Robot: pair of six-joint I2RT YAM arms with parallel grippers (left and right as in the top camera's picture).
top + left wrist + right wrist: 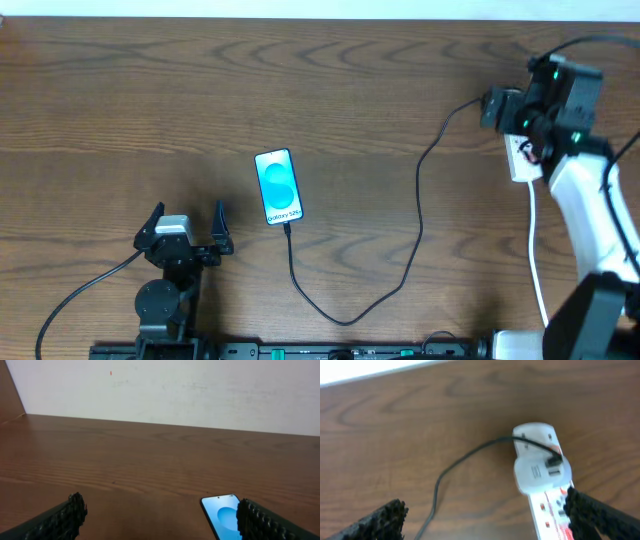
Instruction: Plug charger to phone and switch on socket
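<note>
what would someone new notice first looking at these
The phone, its screen glowing bright blue, stands out at the middle of the dark wooden table. A thin black charger cable loops from the phone's near edge off to the right and up to the white power strip at the table's right side.
</note>
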